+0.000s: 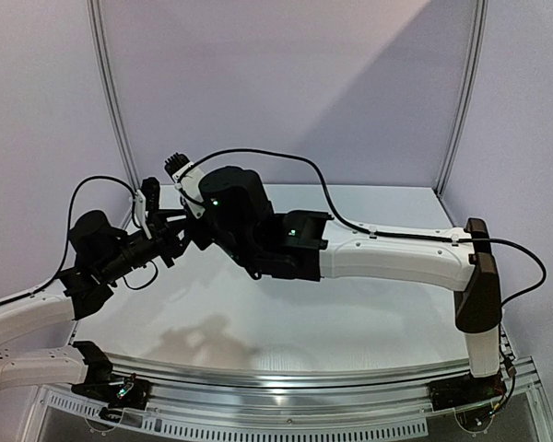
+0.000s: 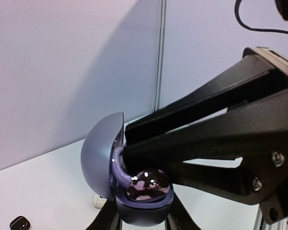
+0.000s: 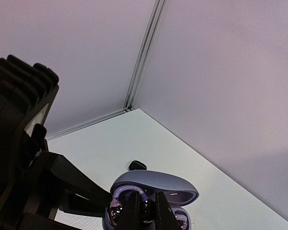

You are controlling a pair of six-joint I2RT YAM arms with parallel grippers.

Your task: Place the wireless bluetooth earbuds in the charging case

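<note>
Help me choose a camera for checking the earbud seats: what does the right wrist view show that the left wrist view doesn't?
Only right wrist: both pockets of the open lavender-grey plastic charging case, the shut right gripper over them. Only left wrist: the domed lid from outside, a small white object on the table. Both: a glossy dark earbud seated in the case, a small black object on the table.

1. The top camera sits above and behind my bases. It looks down across the table toward the back wall, from far off.
2. My left wrist camera sits very near the charging case, facing the wall.
3. My right wrist camera looks along my right fingers onto that same case, which both wrist views share.
</note>
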